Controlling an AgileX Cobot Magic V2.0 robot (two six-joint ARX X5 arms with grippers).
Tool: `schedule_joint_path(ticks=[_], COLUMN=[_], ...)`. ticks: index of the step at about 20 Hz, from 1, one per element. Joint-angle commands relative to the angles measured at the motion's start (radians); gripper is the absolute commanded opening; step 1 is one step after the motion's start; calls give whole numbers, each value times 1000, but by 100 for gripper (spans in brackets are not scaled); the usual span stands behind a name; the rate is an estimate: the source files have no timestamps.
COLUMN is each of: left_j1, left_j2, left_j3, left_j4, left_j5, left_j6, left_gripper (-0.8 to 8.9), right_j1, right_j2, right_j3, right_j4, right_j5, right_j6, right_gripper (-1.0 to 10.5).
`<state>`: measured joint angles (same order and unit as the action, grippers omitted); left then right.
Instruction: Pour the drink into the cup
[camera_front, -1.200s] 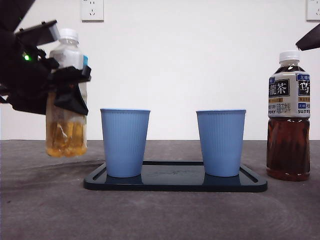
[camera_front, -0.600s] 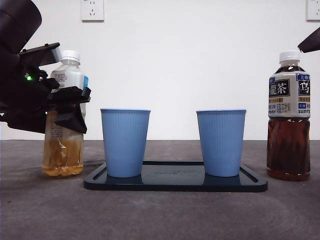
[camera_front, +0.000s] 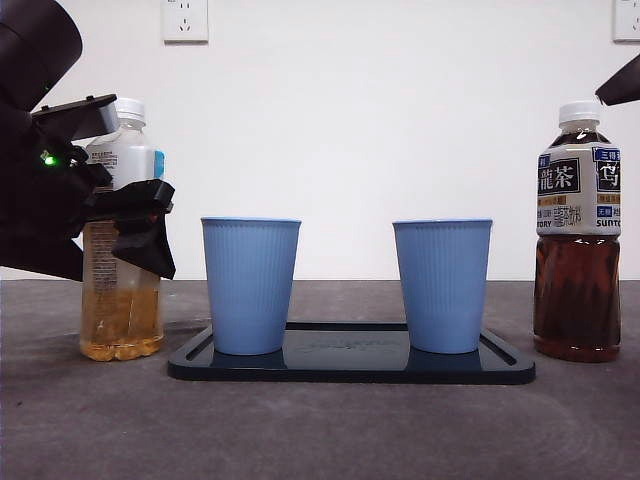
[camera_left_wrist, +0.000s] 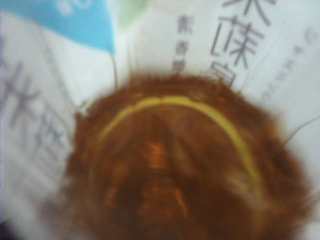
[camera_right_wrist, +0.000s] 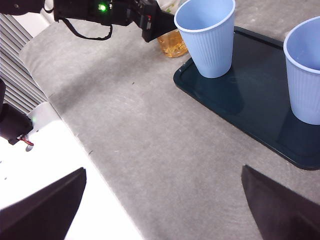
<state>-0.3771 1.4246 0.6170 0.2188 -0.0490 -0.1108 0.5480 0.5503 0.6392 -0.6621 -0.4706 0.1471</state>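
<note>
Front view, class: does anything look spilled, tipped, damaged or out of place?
Nothing stands out. Both blue cups stand upright on the tray; both bottles stand upright and capped, no liquid spilled.

Left gripper (camera_front: 140, 225) is opening; right gripper (camera_right_wrist: 162, 210) waits spread.

I see the amber drink bottle (camera_front: 122, 250) upright on the worktop inside my left end effector (camera_front: 140, 225), white cap on, pale label, about a quarter full. Just beside that end effector stands the nearer blue ribbed cup (camera_front: 250, 285), upright and open-mouthed; the second blue cup (camera_front: 441, 285) stands farther from it.
</note>
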Motion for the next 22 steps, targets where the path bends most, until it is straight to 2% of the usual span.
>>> schedule_joint_path(ticks=[1, 8, 13, 16, 19, 22], left_j1=[-3, -3, -6, -13, -19, -24], left_j2=[-10, -132, -291, -402, -505, -596], left_j3=[16, 16, 16, 16, 16, 16], left_j4=[-19, -156, -367, -504, -641, -737], left_j5=[0, 0, 2, 8, 82, 232], left_j6=[5, 5, 5, 5, 4, 4], left_gripper=[507, 510, 508, 500, 500, 499], right_j1=[6, 6, 6, 6, 6, 6], right_j2=[3, 4, 4, 4, 7, 23], right_j3=[16, 16, 16, 16, 16, 16], right_j4=[11, 11, 13, 27, 33, 33], right_j5=[3, 39, 139, 158, 160, 161], right_j6=[5, 6, 26, 32, 42, 52], right_gripper=[495, 495, 495, 495, 495, 494])
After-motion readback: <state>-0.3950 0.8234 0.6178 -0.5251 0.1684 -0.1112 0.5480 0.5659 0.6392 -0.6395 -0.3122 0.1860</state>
